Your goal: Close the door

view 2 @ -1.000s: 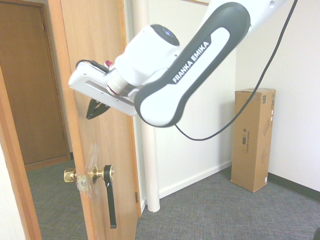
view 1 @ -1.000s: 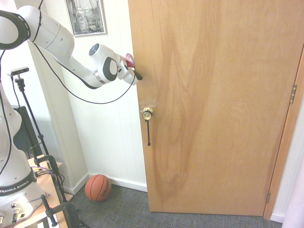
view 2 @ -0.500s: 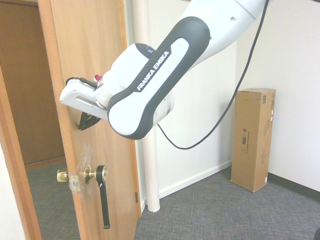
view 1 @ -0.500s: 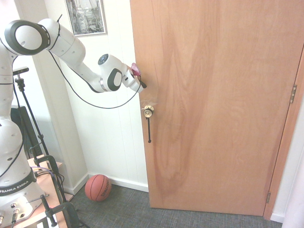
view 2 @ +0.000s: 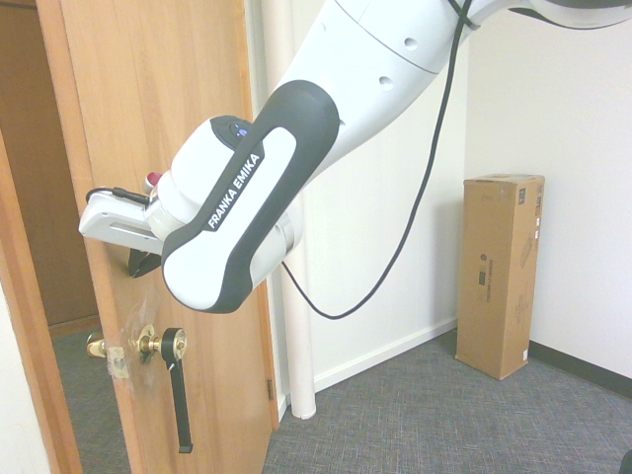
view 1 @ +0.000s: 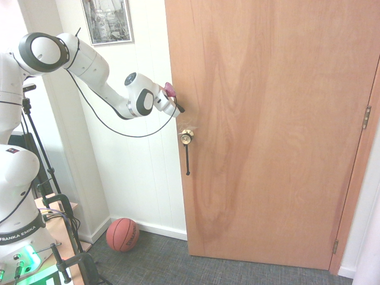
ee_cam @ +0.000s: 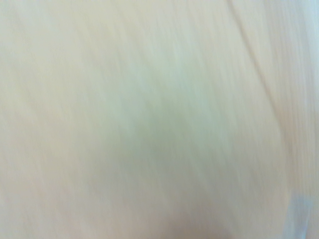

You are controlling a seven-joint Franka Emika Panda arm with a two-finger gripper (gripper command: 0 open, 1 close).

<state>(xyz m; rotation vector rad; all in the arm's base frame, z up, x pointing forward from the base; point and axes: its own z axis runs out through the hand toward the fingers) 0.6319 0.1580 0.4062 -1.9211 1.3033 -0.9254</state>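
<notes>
The door (view 1: 279,130) is tall, light-brown wood with visible grain, hinged at the right of the first exterior view and still partly ajar. Its brass knob (view 1: 186,137) carries a thin black strap (view 1: 187,160). My gripper (view 1: 180,109) is shut with nothing in it, its black tips pressed against the door face just above the knob, near the free edge. From the other side, the gripper (view 2: 138,265) touches the door (view 2: 148,118) above the knob (view 2: 148,343). The wrist view holds only blurred pale wood (ee_cam: 159,119).
A basketball (view 1: 123,234) lies on the grey carpet by the white panelled wall (view 1: 142,178). A framed picture (view 1: 107,21) hangs on that wall. A tall cardboard box (view 2: 504,272) stands against the far wall. A white pipe (view 2: 291,326) runs beside the door.
The arm has stretched out further and the door's free edge has swung away under the shut gripper, narrowing the opening. The knob has shifted with it.
</notes>
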